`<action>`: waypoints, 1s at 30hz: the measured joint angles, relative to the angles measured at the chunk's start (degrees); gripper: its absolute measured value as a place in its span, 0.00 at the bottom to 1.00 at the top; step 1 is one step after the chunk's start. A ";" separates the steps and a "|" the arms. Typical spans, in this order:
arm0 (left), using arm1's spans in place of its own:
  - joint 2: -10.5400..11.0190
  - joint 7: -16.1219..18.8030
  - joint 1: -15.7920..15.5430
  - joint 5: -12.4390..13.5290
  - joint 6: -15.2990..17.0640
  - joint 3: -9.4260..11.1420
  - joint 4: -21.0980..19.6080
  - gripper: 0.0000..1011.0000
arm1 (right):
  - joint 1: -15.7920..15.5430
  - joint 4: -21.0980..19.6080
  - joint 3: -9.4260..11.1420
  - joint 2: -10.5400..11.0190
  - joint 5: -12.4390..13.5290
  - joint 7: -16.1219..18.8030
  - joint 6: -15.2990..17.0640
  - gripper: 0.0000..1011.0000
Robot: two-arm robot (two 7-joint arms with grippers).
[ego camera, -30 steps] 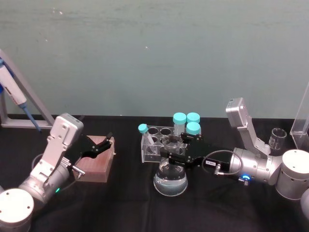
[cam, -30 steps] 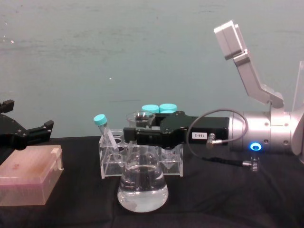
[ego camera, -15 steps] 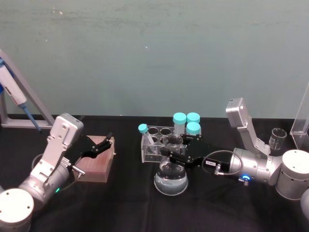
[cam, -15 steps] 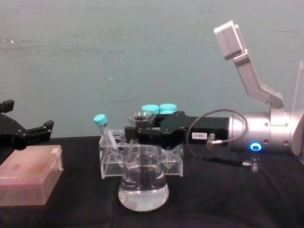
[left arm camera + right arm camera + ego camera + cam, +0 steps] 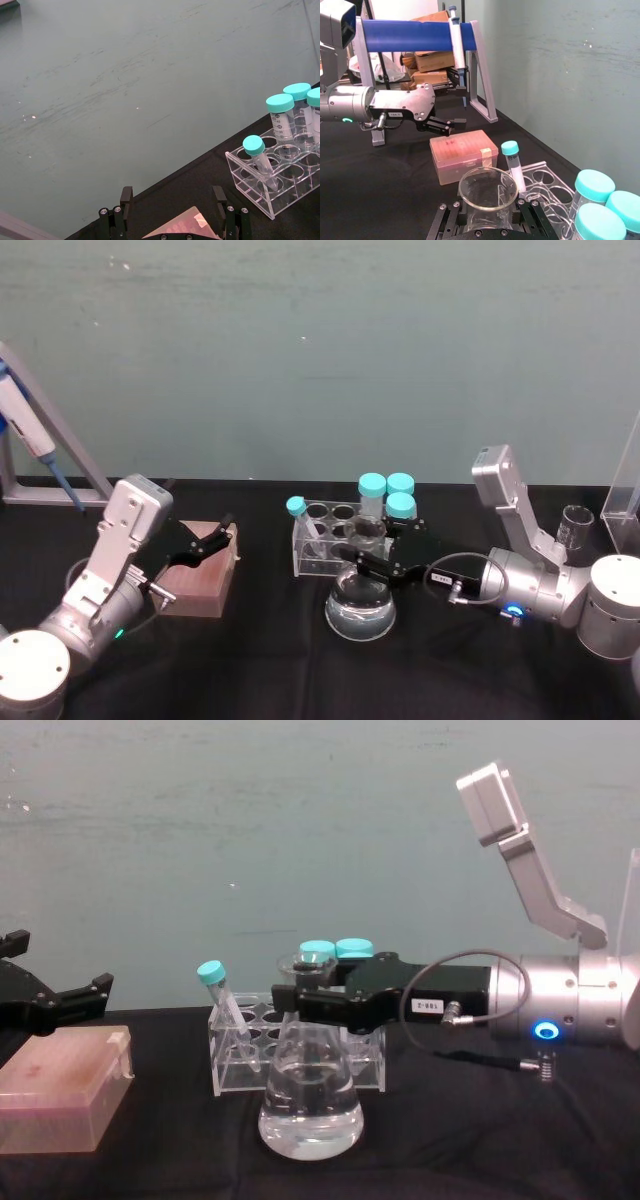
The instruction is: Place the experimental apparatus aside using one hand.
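Observation:
A conical glass flask (image 5: 360, 612) (image 5: 310, 1105) holding clear liquid stands in front of the tube rack. My right gripper (image 5: 365, 558) (image 5: 305, 1000) reaches in from the right and is shut on the flask's neck just below the rim (image 5: 486, 187). The flask's base is low over the black table; I cannot tell whether it touches. A small glass beaker (image 5: 575, 525) stands at the far right beside a tall clear acrylic stand (image 5: 622, 490). My left gripper (image 5: 205, 538) (image 5: 171, 205) hangs open over the pink box, apart from the labware.
A clear tube rack (image 5: 320, 530) (image 5: 235, 1065) with teal-capped tubes stands just behind the flask. A pink tip box (image 5: 200, 575) (image 5: 60, 1100) lies at the left. A pipette stand (image 5: 40, 440) is at the far left. Open black table lies in front.
My right gripper has carried the flask a little to the right and slightly nearer the rack. The left arm has not moved.

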 joint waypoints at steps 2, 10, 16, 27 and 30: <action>0.00 0.00 0.00 0.00 0.00 0.00 0.00 0.99 | -0.30 -0.64 0.06 0.25 -0.11 -0.39 0.27 0.45; 0.00 0.00 0.00 -0.01 0.00 0.00 0.00 0.99 | -2.08 -4.71 0.46 2.10 -0.11 -2.03 2.52 0.45; 0.00 0.00 0.00 0.00 0.00 0.00 0.00 0.99 | -3.72 -8.88 0.87 3.76 0.31 -3.87 4.71 0.45; 0.00 0.00 0.00 0.00 0.00 0.00 0.00 0.99 | -6.62 -15.41 2.72 7.43 2.82 -6.84 7.68 0.45; 0.00 0.00 0.00 0.00 0.00 0.00 0.00 0.99 | -7.14 -16.08 2.99 8.00 3.17 -7.22 7.98 0.45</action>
